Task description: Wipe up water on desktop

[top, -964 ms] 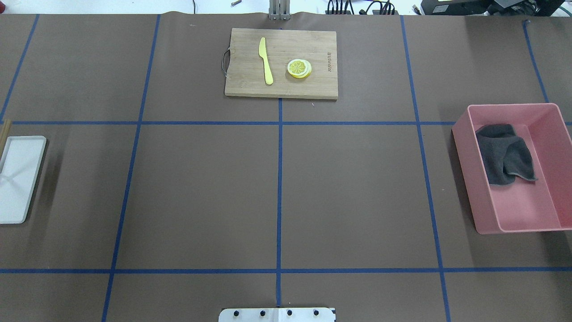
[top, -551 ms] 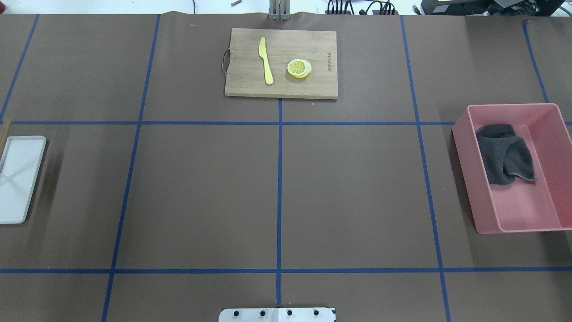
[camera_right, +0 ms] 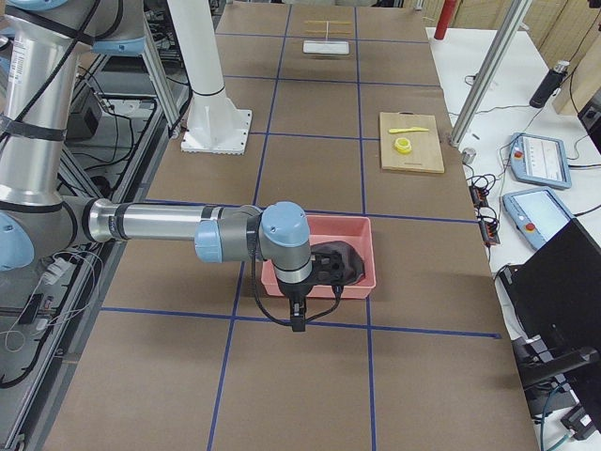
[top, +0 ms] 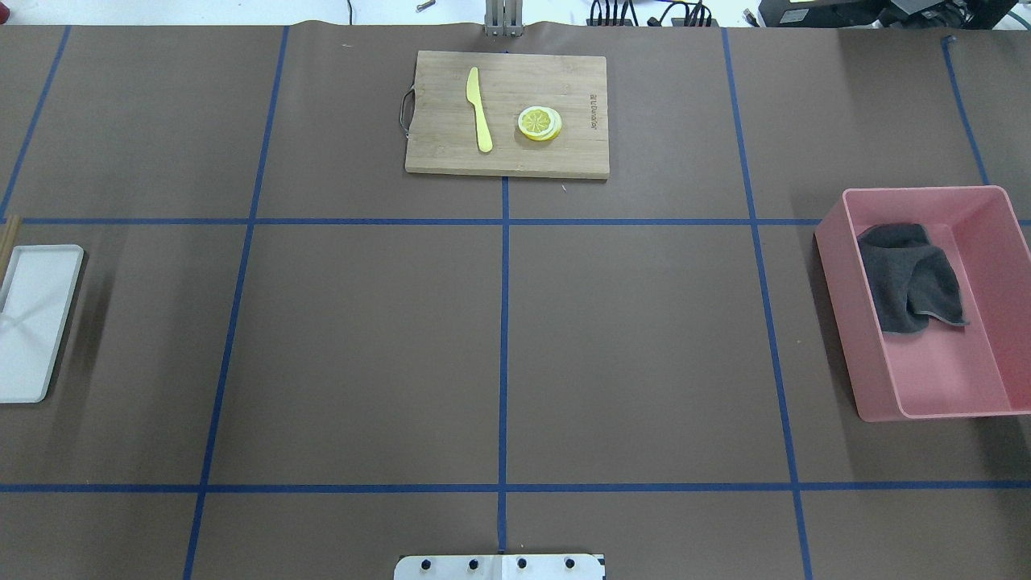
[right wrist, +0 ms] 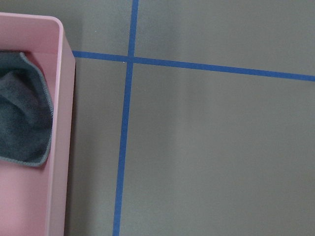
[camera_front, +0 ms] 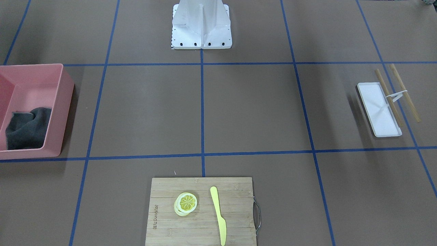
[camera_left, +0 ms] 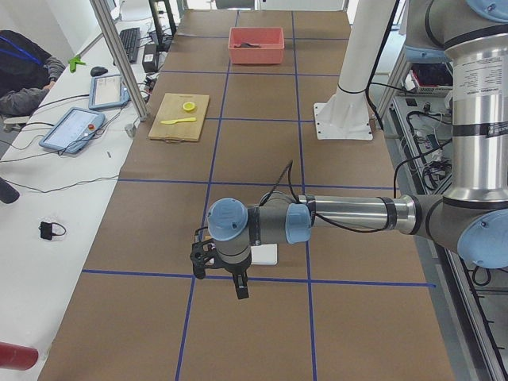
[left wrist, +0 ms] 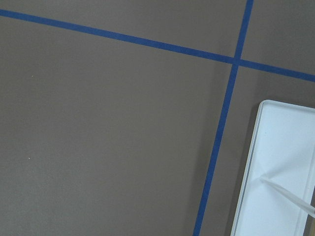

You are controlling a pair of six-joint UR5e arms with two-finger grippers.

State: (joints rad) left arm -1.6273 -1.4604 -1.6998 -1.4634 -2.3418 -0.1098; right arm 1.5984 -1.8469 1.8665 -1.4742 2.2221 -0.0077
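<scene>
One brown surface (top: pixel 362 338), gridded in blue tape, and there's wide open room between the cutting board (top: pixel 564 157) and the robot's base. On the board sit one yellow knife (top: pixel 479 113) and one lemon stack (top: pixel 540 123). Robot's-right of the board is one pink bin (top: pixel 854 322) holding one grey cloth (top: pixel 910 282). Robot's-left is one white tray (top: pixel 40 354). For the left tool (camera_left: pixel 240 284) and right tool (camera_right: pixel 299 318), I can't tell whether the fingers are apart or together.
</scene>
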